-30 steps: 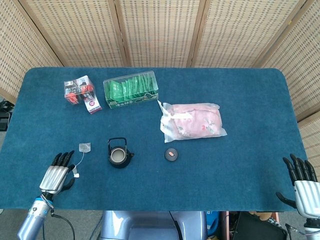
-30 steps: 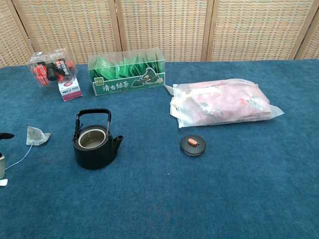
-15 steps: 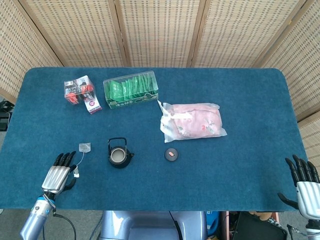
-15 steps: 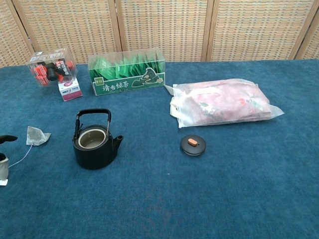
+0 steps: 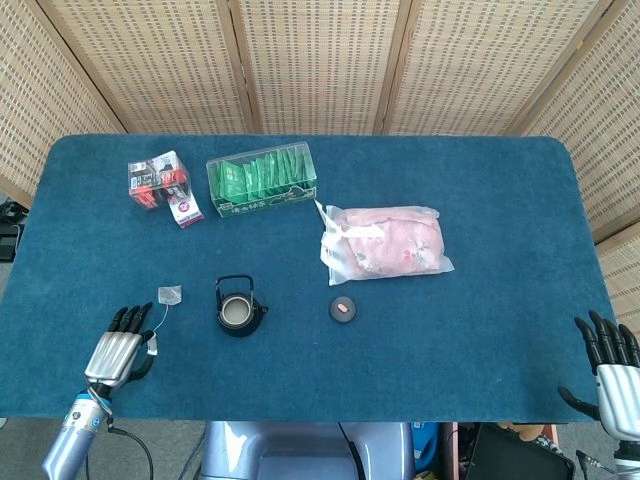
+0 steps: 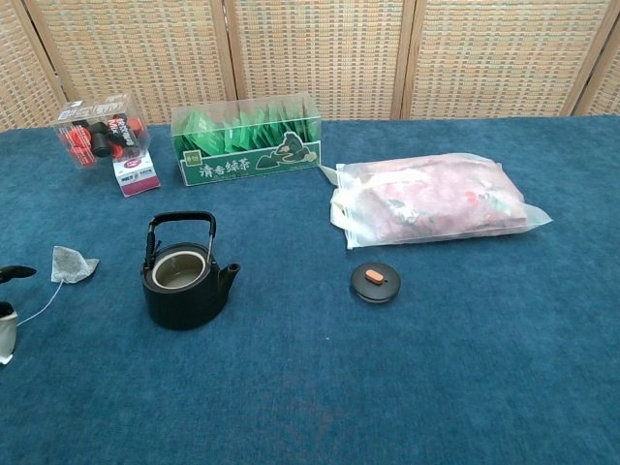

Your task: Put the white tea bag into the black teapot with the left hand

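The white tea bag (image 5: 169, 295) (image 6: 73, 263) lies flat on the blue cloth, left of the black teapot (image 5: 238, 310) (image 6: 184, 281). The teapot stands upright with no lid and its handle raised. A thin string runs from the bag to a small white tag (image 5: 153, 346). My left hand (image 5: 115, 347) lies near the table's front left edge with its fingers spread. The tag sits right between its thumb and nearest finger, and whether it is pinched is unclear. The chest view shows only a sliver of this hand (image 6: 6, 325). My right hand (image 5: 610, 365) hangs past the front right corner, fingers apart, holding nothing.
The teapot's round lid (image 5: 343, 309) (image 6: 376, 282) lies to the right of the pot. A pink plastic bag (image 5: 385, 243), a clear box of green sachets (image 5: 262, 180) and a small clear box with red items (image 5: 160, 185) stand further back. A woven screen closes off the far side.
My left hand has dipped slightly. My right hand has shifted slightly at the front right corner. The tea bag and teapot have not moved.
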Controlling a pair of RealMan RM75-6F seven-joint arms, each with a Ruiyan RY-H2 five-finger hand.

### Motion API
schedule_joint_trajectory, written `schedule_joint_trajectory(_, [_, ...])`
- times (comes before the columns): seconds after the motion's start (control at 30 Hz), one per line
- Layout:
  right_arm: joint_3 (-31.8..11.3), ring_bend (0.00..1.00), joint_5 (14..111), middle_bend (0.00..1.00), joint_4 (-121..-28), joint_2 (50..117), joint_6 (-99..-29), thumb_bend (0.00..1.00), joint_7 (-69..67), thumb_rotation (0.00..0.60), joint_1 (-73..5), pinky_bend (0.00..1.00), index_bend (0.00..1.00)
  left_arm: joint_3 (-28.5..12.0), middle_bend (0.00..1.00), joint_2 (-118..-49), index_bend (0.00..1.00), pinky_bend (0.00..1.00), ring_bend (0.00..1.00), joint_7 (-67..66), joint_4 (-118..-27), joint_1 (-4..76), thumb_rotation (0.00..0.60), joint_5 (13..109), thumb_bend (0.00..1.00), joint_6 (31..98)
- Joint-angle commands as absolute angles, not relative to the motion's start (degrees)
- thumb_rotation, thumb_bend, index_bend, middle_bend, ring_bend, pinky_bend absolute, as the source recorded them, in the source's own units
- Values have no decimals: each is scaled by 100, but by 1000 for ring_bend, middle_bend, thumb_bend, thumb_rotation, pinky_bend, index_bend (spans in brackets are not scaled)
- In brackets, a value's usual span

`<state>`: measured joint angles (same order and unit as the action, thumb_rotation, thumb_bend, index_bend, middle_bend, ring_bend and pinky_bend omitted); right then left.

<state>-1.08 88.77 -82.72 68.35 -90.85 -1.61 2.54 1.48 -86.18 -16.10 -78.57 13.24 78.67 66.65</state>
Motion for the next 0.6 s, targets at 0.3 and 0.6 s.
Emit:
schedule_joint_trajectory(0.3, [-116, 0, 8856, 62, -8267, 6839, -9077, 101, -164, 600, 265, 0, 29, 164, 0, -8610, 561, 0, 0, -1601, -7877, 1354, 600, 7824, 418, 6590])
schedule_joint_trajectory(0.6, [-127, 0, 8843, 62, -8262, 6845, -9068, 101, -163, 600, 266, 0, 29, 153, 0, -8600, 584, 0, 0, -1584, -7903, 1362, 600, 7802, 418, 6600])
